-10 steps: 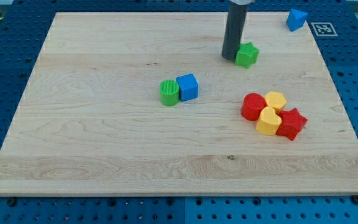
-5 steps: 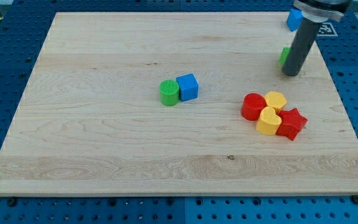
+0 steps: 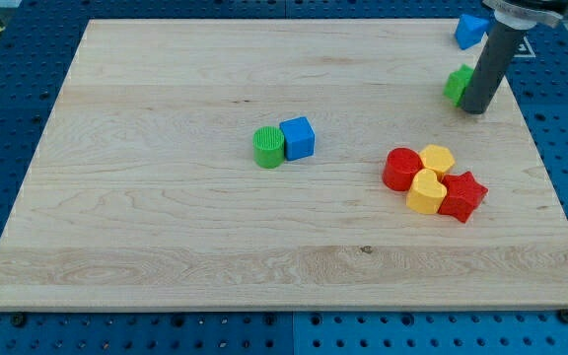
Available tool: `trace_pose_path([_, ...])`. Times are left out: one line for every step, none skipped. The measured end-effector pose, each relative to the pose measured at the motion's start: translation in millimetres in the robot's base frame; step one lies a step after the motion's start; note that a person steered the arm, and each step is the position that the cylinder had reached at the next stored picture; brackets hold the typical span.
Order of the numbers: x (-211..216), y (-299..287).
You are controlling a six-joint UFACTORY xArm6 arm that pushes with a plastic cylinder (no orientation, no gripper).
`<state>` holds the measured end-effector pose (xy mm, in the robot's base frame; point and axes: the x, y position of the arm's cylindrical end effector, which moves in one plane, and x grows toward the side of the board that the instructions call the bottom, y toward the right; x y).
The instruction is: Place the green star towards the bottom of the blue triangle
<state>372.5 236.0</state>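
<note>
Since the prior frame, my tip [image 3: 475, 109] has shifted slightly toward the view's right and the green star [image 3: 456, 85] shows more fully on the rod's left side; other blocks unchanged.

Left to right: the bench [image 3: 166, 197], a pale wooden board, is bare across its whole left portion, giving wide room for moving there. Near centre, a green cylinder [image 3: 268, 147] touches a blue cube [image 3: 298, 138] on its right. Right of centre, toward the view's bottom, a tight cluster: red cylinder [image 3: 400, 169], yellow hexagon-like block [image 3: 438, 159], yellow heart [image 3: 424, 191], red star [image 3: 462, 195], all touching neighbours. Open board lies between this cluster and the right edge, and below it to the bottom edge.

Upper right: green star sits just left of the rod, partly hidden by it, near the right edge. Blue triangle [image 3: 470, 30] lies above it at the board's top-right corner, close to the top edge; star is below the triangle, a gap between them. Tip rests on the board at the star's lower right, touching or nearly so.

Pincer: none on this rig; no state to report.
</note>
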Motion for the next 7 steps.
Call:
trace_pose_path([-16,0])
trace_pose_path([-32,0])
trace_pose_path([-42,0])
trace_pose_path([-43,-1])
trace_pose_path([-34,-31])
trace_pose_path([-34,-65])
trace_pose_path([-51,-69])
